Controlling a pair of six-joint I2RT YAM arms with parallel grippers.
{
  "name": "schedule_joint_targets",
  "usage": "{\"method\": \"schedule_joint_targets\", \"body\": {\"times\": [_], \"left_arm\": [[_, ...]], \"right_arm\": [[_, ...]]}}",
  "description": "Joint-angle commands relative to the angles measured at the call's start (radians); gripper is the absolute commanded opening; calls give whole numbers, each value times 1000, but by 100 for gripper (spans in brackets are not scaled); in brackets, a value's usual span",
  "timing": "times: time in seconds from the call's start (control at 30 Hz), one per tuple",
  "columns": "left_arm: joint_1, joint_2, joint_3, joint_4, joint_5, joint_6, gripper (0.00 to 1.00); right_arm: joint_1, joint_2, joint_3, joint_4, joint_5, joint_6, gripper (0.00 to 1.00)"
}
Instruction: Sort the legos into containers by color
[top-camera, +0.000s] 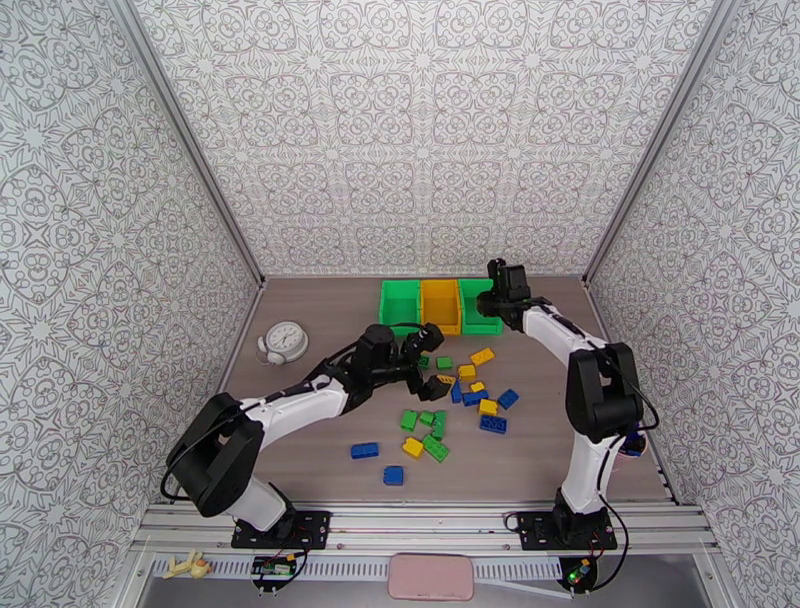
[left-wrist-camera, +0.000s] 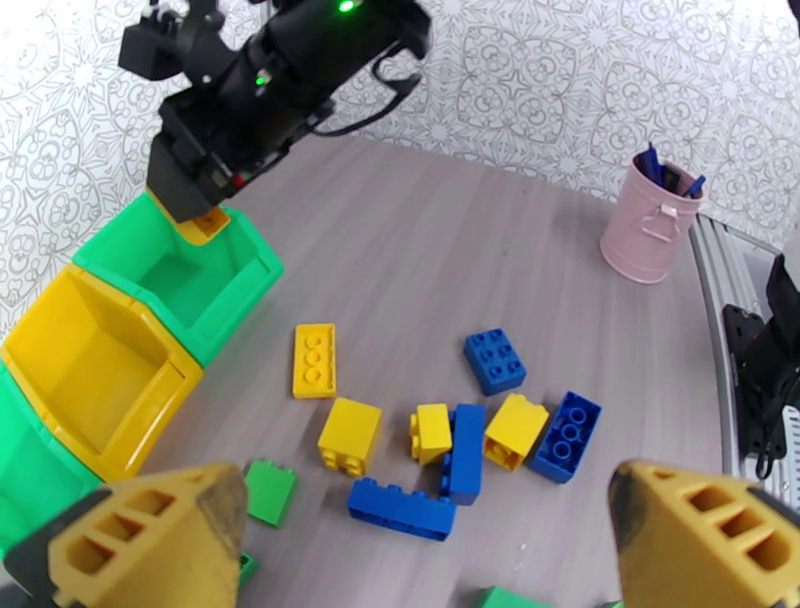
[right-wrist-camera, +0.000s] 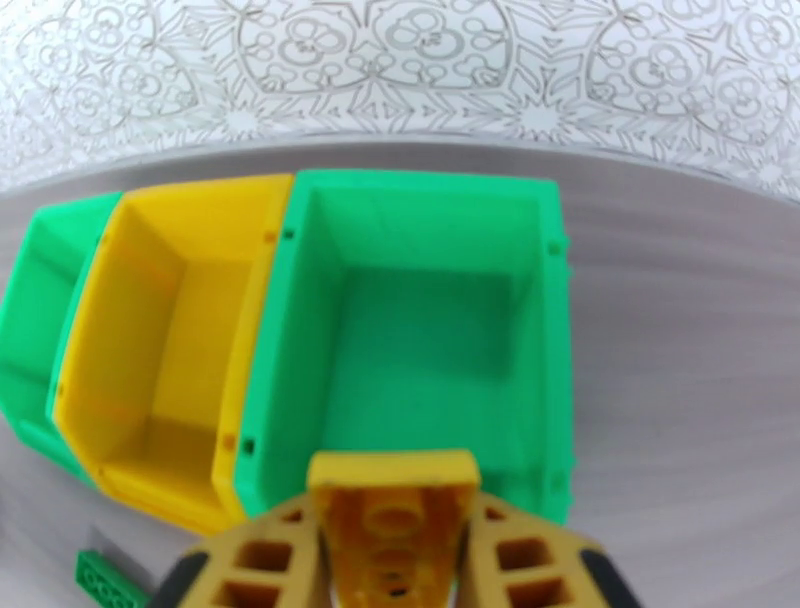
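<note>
Three containers stand in a row at the back: a green bin (top-camera: 398, 299), a yellow bin (top-camera: 439, 304) and a green bin (top-camera: 476, 308). My right gripper (right-wrist-camera: 392, 530) is shut on a yellow lego (right-wrist-camera: 392, 487) and hovers over the near rim of the right green bin (right-wrist-camera: 430, 330), beside the yellow bin (right-wrist-camera: 170, 340). My left gripper (top-camera: 428, 364) stands wide open above the table, its yellow fingertips (left-wrist-camera: 150, 540) on either side of loose legos: a flat yellow one (left-wrist-camera: 313, 360), a blue one (left-wrist-camera: 494, 361), a long blue one (left-wrist-camera: 401, 507) and a green one (left-wrist-camera: 271, 491).
More green, yellow and blue legos (top-camera: 436, 447) lie scattered mid-table, with two blue ones (top-camera: 365, 450) nearer the front. A white round clock (top-camera: 285, 341) sits at the left. A pink cup (left-wrist-camera: 650, 225) holding pens stands near the table's right edge.
</note>
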Motion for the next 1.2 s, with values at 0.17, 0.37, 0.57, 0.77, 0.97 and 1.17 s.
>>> {"method": "schedule_joint_targets", "body": {"times": [0.17,0.37,0.57,0.77,0.97,1.17], "left_arm": [[-6,-42,-23,0,-45,-10,100],[-2,-42,-22,0,-59,-12,100],[0,-39,-15,1,-125,-32,100],[-7,-35,35,-111,-381,-108,100],[-7,8,127,-275,-554,-211,100],[-22,118,346,-649,-705,-396,100]], "right_arm": [[-5,150,167,12,-24,15,27],[-5,164,166,7,-28,7,36],[-5,111,141,7,-49,-14,55],[-5,10,76,10,-69,-37,78],[-5,-156,-89,34,-116,-75,86],[-5,-340,-260,29,-145,-106,90]]}}
